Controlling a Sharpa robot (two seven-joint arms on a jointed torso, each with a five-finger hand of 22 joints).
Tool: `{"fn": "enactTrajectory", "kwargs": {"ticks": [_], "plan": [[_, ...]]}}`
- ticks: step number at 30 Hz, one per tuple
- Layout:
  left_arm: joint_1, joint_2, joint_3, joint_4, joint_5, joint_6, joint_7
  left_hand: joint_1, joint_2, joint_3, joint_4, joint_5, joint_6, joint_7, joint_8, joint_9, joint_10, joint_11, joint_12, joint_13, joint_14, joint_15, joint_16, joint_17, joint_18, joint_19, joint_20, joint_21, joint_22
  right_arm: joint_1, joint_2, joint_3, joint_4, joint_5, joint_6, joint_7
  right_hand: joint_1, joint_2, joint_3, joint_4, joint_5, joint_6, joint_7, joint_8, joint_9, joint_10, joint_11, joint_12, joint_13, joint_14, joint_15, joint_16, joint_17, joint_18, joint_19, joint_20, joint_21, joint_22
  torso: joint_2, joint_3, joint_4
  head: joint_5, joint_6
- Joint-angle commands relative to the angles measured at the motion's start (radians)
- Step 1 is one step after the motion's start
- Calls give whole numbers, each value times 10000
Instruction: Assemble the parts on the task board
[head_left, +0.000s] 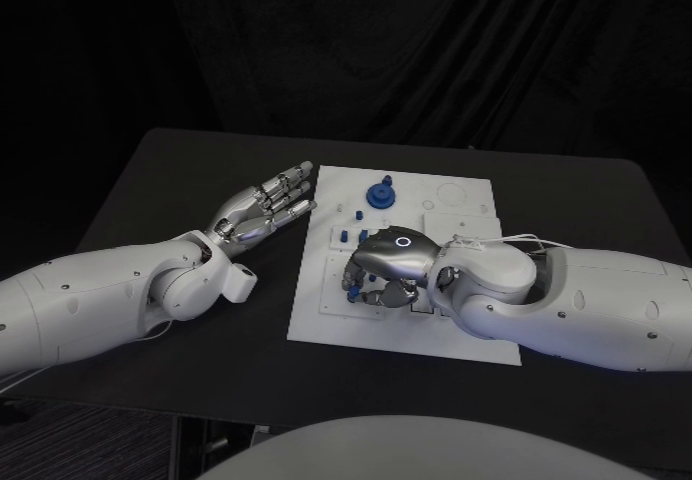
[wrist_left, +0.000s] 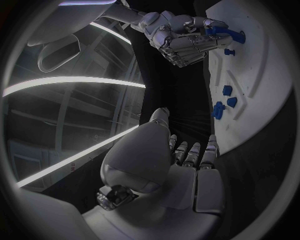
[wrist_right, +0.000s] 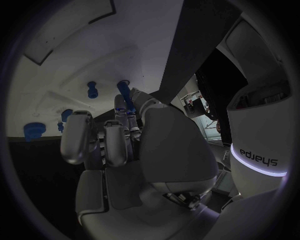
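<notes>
White plate on black: the task board (head_left: 459, 205) lies in the middle of the dark worktop (head_left: 173, 180), and the small blue parts sit on it. One large blue part (head_left: 379, 193), round and knobbed, stands upright near the board's far edge; just toward the robot from it a few small blue pegs (head_left: 358, 214) stand along the board's left side, too small to count surely from the head view. The right hand (head_left: 384, 272) rests over the board's near left area with its fingers curled down onto it, and a slim blue peg (wrist_right: 125, 92) shows between its fingertips in the right wrist view, which reads as a pinch on that one part. Past those fingers the same view shows three more blue pieces on the white surface: one peg (wrist_right: 92, 89) standing apart, one small piece (wrist_right: 66, 115) close to the fingers, and one squat piece (wrist_right: 32, 130) nearer the board's edge. The left hand (head_left: 268, 207) lies off the board, just beside its left edge above the worktop, palm sideways, fingers straight and spread, holding nothing. From the left wrist view three blue parts (wrist_left: 224, 100) sit together on the board near that hand.
</notes>
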Motion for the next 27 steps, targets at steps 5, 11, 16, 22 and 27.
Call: {"fn": "enactTrajectory", "kwargs": {"ticks": [5, 11, 16, 22, 27], "plan": [[-20, 28, 8, -1, 15, 173, 160, 81, 28, 14, -62, 28, 24, 56, 30, 11, 0, 78, -26, -5, -22, 72, -30, -17, 162, 4, 25, 27, -9, -90, -18, 4, 7, -87, 233, -62, 17, 89, -4, -48, 26, 52, 3, 31, 294, 94, 7, -61, 15, 454, -56, 32, -8, -114, 97, -44, 25, 1776, -3, 0, -9, -3, -2], [-23, 34, 8, -14, 15, 183, 145, 83, 37, 21, -66, 30, 16, 65, 29, 10, -8, 78, -28, -7, -26, 73, -31, -18, 162, 2, 24, 25, -18, -143, -28, 4, -4, -87, 288, -73, 3, 86, -7, -50, 24, 57, 5, 31, 300, 95, 11, -71, 14, 447, -54, 21, -28, -113, 93, -44, 21, 1774, -9, 1, -3, -7, -2], [-28, 34, 8, -25, 15, 186, 109, 84, 44, 26, -68, 31, 15, 69, 29, 10, -12, 78, -29, -8, -27, 74, -31, -18, 161, -4, 25, 22, -32, -164, -35, 4, -28, -87, 357, -118, -8, 78, -7, -62, 23, 43, 11, 18, 305, 77, 20, -97, 9, 429, -48, -8, -76, -104, 70, -43, -31, 1760, -8, 5, -8, 2, -2], [-34, 38, 8, -36, 15, 195, 89, 84, 44, 26, -68, 31, 15, 69, 29, 10, -12, 78, -29, -8, -27, 74, -31, -18, 161, -4, 25, 22, -32, -171, -21, 4, -53, -87, 471, -188, -114, 40, 25, -98, 26, -311, 160, -229, 267, -209, 163, -303, -11, 336, 69, -80, -206, -79, -54, 23, -201, 1707, -15, 6, -5, -10, -2], [-40, 44, 8, -47, 15, 202, 78, 84, 57, 35, -73, 31, 16, 84, 29, 10, -21, 81, -32, -11, -29, 77, -33, -19, 160, -4, 26, 21, -34, -174, -14, 4, -77, -87, 501, -174, -350, -134, 69, -29, 36, -1726, -97, -942, -54, -1082, 446, -698, -42, 251, 322, -97, -280, -74, -166, 186, -278, 1676, -16, 9, -2, -11, -2]]}}
